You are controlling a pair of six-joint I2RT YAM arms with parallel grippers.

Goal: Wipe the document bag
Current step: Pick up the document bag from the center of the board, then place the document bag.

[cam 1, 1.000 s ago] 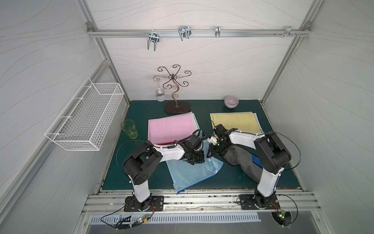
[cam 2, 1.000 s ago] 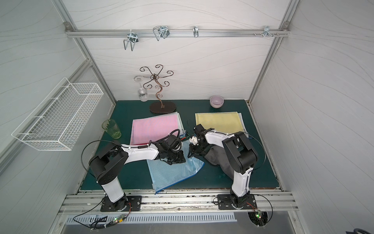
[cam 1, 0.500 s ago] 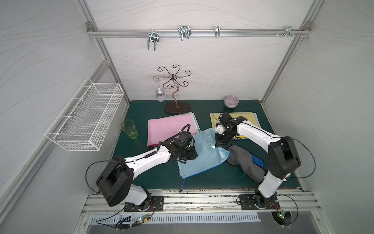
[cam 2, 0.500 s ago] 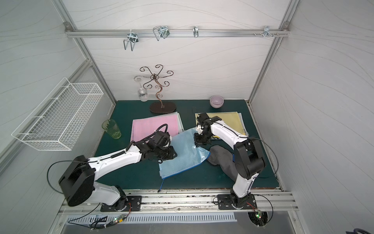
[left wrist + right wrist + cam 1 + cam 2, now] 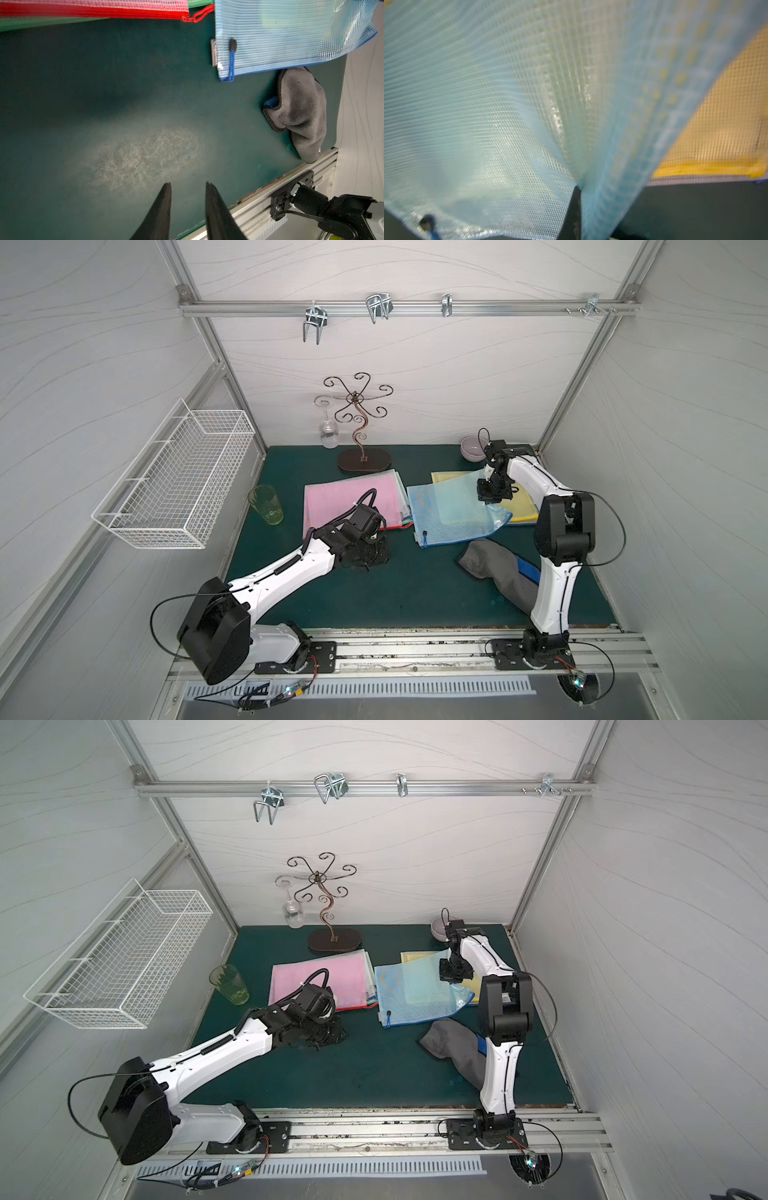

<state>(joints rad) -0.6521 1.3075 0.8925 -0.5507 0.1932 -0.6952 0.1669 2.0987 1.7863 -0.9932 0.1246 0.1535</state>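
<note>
The document bag (image 5: 446,512) (image 5: 413,996) is a light-blue mesh zip pouch, lying partly on the green mat and partly over a yellow pouch (image 5: 524,506). My right gripper (image 5: 489,495) (image 5: 452,974) is shut on its far right part and lifts that side, so the mesh drapes past the jaws in the right wrist view (image 5: 580,187). My left gripper (image 5: 372,556) (image 5: 188,184) hovers low over bare mat to the left of the bag, open a little and empty. A grey wiping cloth (image 5: 494,568) (image 5: 301,108) lies crumpled by the right arm's base side, touched by neither gripper.
A pink pouch stack (image 5: 345,502) lies left of the blue bag. A green glass (image 5: 266,504) stands at the mat's left edge, and a scrolled metal stand (image 5: 361,456) and a small bowl (image 5: 471,448) at the back. A wire basket (image 5: 174,489) hangs on the left wall.
The right gripper closed on the blue bag and carried it toward the back right, over the yellow pouch. The left gripper opened, came off the bag and drew back to the left.
</note>
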